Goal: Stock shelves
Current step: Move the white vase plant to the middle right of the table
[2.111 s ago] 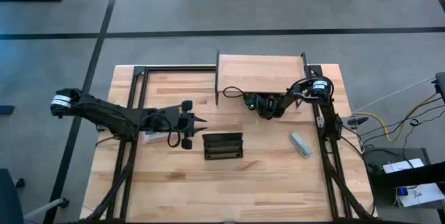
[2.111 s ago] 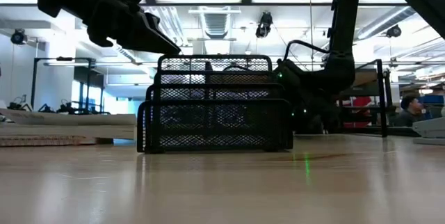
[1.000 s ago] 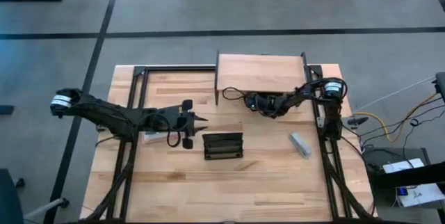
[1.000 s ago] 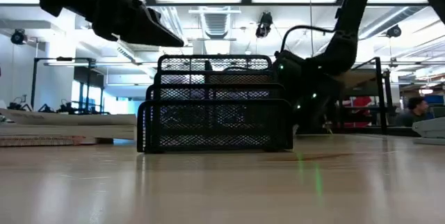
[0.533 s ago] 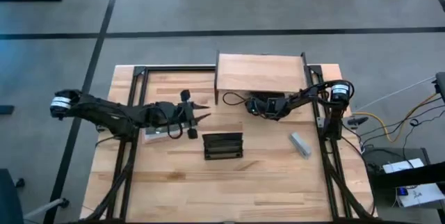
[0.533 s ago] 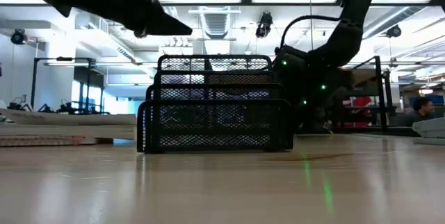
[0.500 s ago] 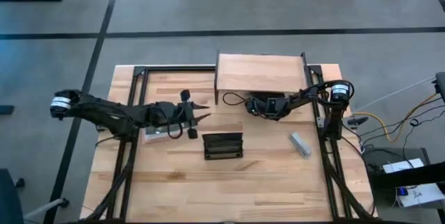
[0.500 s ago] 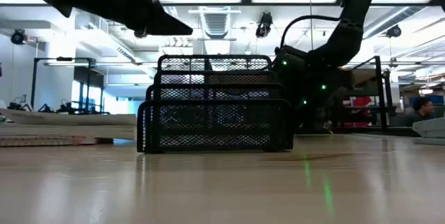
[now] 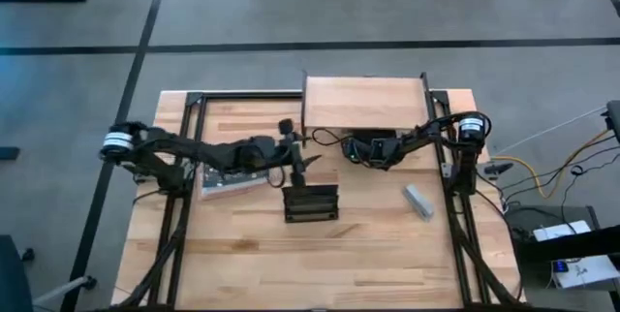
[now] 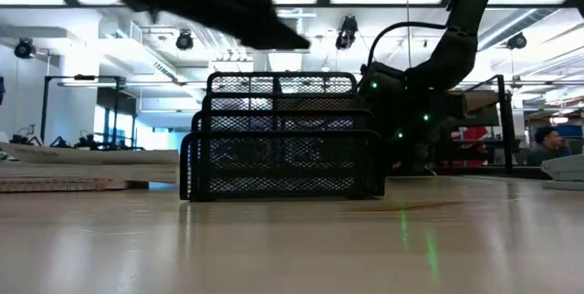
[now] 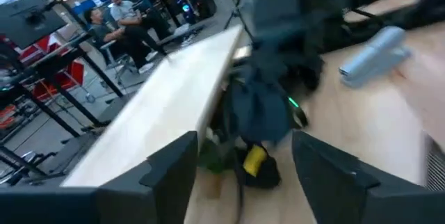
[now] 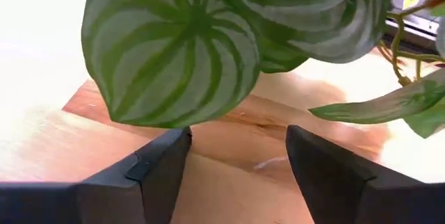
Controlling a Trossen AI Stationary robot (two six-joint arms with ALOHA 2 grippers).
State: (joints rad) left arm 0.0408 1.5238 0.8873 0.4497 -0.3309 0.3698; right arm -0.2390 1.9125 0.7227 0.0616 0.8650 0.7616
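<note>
The riser shelf point(image 9: 364, 101) stands at the far edge of the counter point(image 9: 242, 264), a light wood board on thin black legs, its top bare in the high view.

The right claw point(image 9: 356, 145) sits low at the shelf's front edge, partly under the board. Its wrist view shows both fingers spread, with nothing between them, and broad striped green leaves point(image 12: 208, 36) directly ahead. A plant therefore stands under or just at the shelf front; its pot is not visible in any view.

The left claw point(image 9: 300, 160) hovers above the counter just behind the black mesh rack point(image 9: 311, 203), fingers apart and empty, pointing toward the shelf and the right claw.

Stock still on the counter:
- A flat book-like item point(image 9: 232, 180) beneath the left arm.
- A small grey bar-shaped object point(image 9: 418, 202) near the right edge.

Handling judgement:
- Plant: leaves are soft and tear easily. Grip the pot, never the foliage.
- Mesh rack: stiff, light and likely to slide. Pinch one wire wall from above.
- Flat item: thin and low. Approach an overhanging or raised edge.
- Grey object: small and rigid. Close across its narrow width.
</note>
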